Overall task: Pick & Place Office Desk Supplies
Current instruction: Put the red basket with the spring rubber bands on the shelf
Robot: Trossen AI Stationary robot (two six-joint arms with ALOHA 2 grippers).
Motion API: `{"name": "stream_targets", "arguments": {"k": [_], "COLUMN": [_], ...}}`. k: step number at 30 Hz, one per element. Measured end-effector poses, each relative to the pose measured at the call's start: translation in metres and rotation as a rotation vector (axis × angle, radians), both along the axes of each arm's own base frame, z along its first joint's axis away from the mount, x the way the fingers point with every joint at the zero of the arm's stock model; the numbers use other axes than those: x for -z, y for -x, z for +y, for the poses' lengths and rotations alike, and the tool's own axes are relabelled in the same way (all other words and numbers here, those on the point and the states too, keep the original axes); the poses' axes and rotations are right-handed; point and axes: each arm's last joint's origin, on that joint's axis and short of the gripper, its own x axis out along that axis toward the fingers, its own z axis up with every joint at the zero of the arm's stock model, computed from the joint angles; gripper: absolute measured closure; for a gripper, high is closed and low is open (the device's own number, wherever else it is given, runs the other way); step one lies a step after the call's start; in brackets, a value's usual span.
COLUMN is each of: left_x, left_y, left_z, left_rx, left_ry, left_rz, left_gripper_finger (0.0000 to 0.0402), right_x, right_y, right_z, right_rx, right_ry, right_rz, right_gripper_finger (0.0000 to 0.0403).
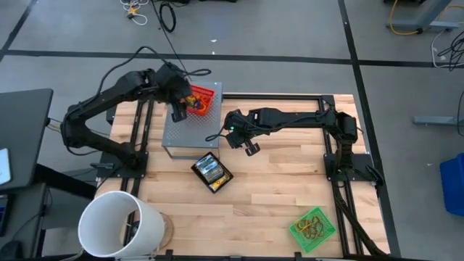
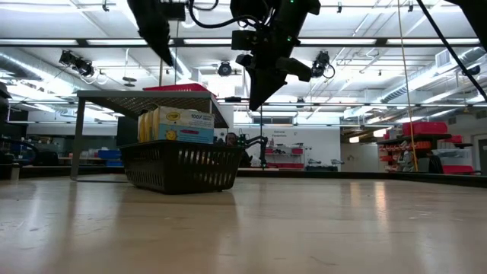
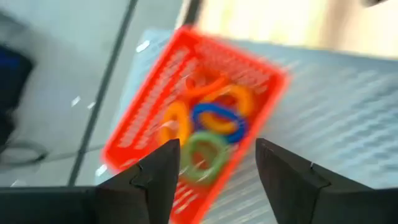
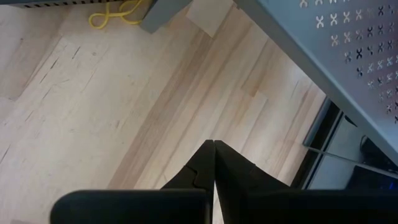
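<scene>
Office desk supplies are lying in three places in the high view: coloured rings in a red basket [image 1: 203, 99] directly under the left gripper [image 1: 178, 110], on top of a grey perforated shelf [image 1: 185, 134]; crayon boxes [image 1: 210, 171] in a black basket [image 1: 220, 183] just below and to the left of the right gripper [image 1: 251, 148]; and rubber bands [image 1: 313, 226] in a green basket [image 1: 324, 233] well off toward the table's near right corner. A white bucket [image 1: 119, 225] is standing at the near left corner.

In the low view, both arms are hanging from above. The black basket [image 2: 181, 166] with a crayon box [image 2: 176, 125] is sitting below and a little left of the right gripper [image 2: 255, 99], in front of the shelf [image 2: 152, 97].

In the left wrist view, the left gripper's [image 3: 217, 168] fingers [image 3: 163, 168] are standing apart with nothing between them, framing the rings [image 3: 208, 127] in the red basket [image 3: 146, 115] beneath.

In the right wrist view, the right gripper [image 4: 214, 149] is pressed shut on nothing, hovering over bare tabletop [image 4: 93, 99] beside the shelf's edge [image 4: 336, 43].

By my judgement, the left arm is lining up a pick from the red basket. The next move is calling for a straight descent with the fingers straddling one ring or the basket wall, then closing.
</scene>
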Motion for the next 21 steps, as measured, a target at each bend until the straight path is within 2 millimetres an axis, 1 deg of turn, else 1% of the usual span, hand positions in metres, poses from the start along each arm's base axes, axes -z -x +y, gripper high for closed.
{"name": "stream_targets", "arguments": {"k": [3,5,9,11,14,15,17,21], "left_x": [-0.001,0.002,0.014,0.020,0.029,0.031,0.036,0.048], "left_y": [-0.004,-0.008,-0.015,-0.018,-0.021,-0.022,-0.023,-0.032], "left_z": [-0.007,-0.012,-0.023,-0.028,-0.032,-0.032,-0.031,-0.026], "left_rx": [0.052,0.078,0.180,0.222,0.255,0.260,0.261,0.255], "left_ry": [0.032,0.057,0.122,0.139,0.136,0.128,0.110,0.107], "left_rz": [-0.025,-0.025,0.004,0.038,0.076,0.081,0.090,0.117], "left_gripper_finger": [0.0208,0.0226,0.0268,0.0302,0.0374,0.0387,0.0395,0.0398], "right_x": [0.000,0.000,0.001,0.001,0.001,0.001,0.001,0.001], "right_y": [0.000,0.000,0.001,0.002,0.003,0.003,0.003,0.003], "right_z": [0.000,0.000,0.000,0.000,0.000,0.000,0.000,0.000], "right_rx": [0.000,0.001,0.011,0.012,0.012,0.012,0.011,0.011], "right_ry": [0.000,-0.001,-0.006,-0.008,-0.009,-0.009,-0.009,-0.009], "right_rz": [0.000,0.001,0.011,0.022,0.031,0.034,0.034,0.035], "right_gripper_finger": [0.0390,0.0390,0.0390,0.0390,0.0390,0.0390,0.0395,0.0398]}}
